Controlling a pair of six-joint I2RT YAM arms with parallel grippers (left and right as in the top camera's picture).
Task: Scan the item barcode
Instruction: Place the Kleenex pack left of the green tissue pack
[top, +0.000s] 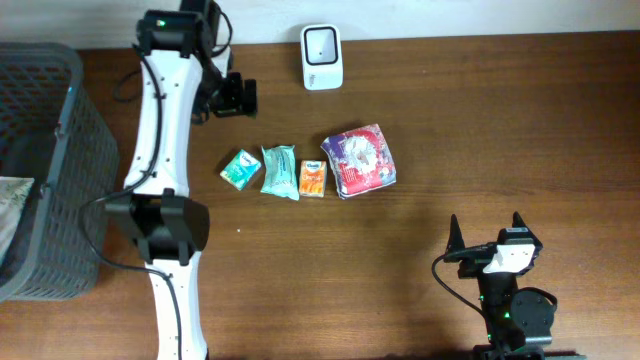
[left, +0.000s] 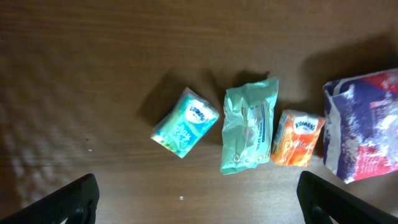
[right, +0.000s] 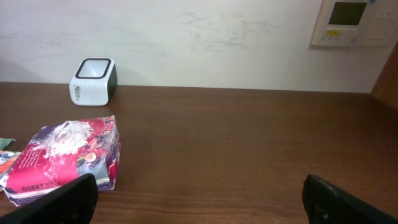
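Left tool (left: 198, 190) (agape) apart from teal packet (left: 185, 122)

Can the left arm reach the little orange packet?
Probably yes. The left tool hangs open nearby, and nothing covers the orange packet, though the green pack and purple bag sit close beside it.
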